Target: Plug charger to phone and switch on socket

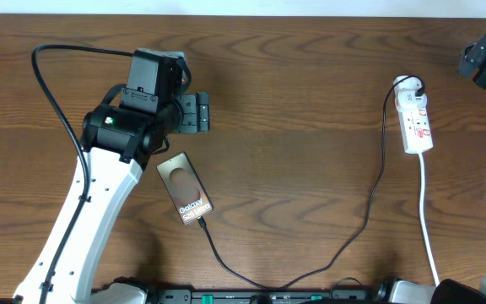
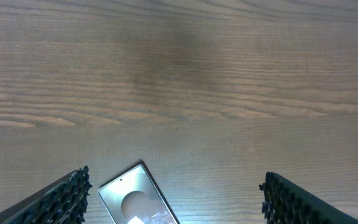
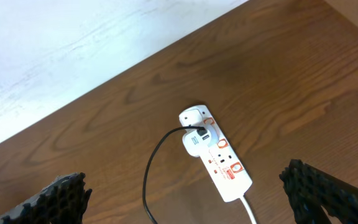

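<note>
A: Since the charger (image 1: 369, 198) is seen to end at the lower edge of the phone (image 1: 185, 191), can the plugging be taken as done?

B: It seems so in the overhead view, but whether the tip is fully seated cannot be told; it is too small. The phone lies flat on the left part of the table (image 1: 294, 169), and the cable is led from it in a long curve to the socket (image 1: 416, 118) on the right side.

A: Then which step is judged to be in hand?

B: The switching on of the socket. The other end of the charger is seen inserted at the far end of the strip. The red switch marks (image 3: 231, 171) are visible in the right wrist view, but their position cannot be read.

A: What is called for by the next move?

B: The right gripper (image 3: 188, 198) should be lowered over the strip and probably closed, so that the switch can be pressed with a fingertip without the strip being pushed away.

A: And how are the grippers held?

B: Both are opened wide. Nothing is held or touched by the right one; it hangs near the socket. The left gripper (image 2: 176, 190) is likewise empty, and one end of the phone is seen below, between its fingers, with no contact.
</note>
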Controlling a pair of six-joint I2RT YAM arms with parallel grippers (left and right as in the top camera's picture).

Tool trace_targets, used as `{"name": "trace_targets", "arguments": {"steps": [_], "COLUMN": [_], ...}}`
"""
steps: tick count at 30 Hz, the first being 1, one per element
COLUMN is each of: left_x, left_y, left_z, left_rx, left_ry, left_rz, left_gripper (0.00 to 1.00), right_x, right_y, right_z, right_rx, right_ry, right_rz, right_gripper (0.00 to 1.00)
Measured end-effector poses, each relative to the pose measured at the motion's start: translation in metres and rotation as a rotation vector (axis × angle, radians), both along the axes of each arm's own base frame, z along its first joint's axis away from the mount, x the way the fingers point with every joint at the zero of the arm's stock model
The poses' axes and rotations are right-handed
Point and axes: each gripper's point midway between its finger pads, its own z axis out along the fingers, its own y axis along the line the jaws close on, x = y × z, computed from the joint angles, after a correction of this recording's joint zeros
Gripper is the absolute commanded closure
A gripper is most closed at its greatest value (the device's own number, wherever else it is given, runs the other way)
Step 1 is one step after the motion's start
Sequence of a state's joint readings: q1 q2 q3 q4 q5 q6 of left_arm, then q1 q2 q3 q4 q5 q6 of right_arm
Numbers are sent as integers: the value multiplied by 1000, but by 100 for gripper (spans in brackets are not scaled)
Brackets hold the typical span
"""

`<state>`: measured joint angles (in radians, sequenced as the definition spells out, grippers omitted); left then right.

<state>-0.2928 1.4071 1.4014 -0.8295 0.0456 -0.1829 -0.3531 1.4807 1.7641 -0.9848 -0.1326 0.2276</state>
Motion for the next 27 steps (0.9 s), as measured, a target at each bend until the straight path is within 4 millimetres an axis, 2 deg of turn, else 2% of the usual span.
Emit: {"name": "trace_targets", "arguments": {"steps": [9,13,17,19,21,27], "left_x": [-3,-18,-35,-46,-43,-78], "left_y": [1,12,21,27,26,45], "left_z": [1,17,36,37,46,43], "left_rx": [4,10,-20,-37,-73,-155], "left_ry": [4,-66,-240,-362,-524,-919], "left_rz": [1,21,36,35,33,62], "left_gripper": [13,13,13,13,13,13], "right_x": [0,0,0,-1,-1,-1], "right_y": [0,0,0,-1,-1,-2], "right_z": [0,0,0,-1,0,-1], "right_rx": [0,-1,-1,-2,-5,-5], "right_ry": [1,2,2,4,2,5], "right_rz": [0,-2,-2,-4,-7,-8], "right_gripper": [1,1,1,1,1,1]}}
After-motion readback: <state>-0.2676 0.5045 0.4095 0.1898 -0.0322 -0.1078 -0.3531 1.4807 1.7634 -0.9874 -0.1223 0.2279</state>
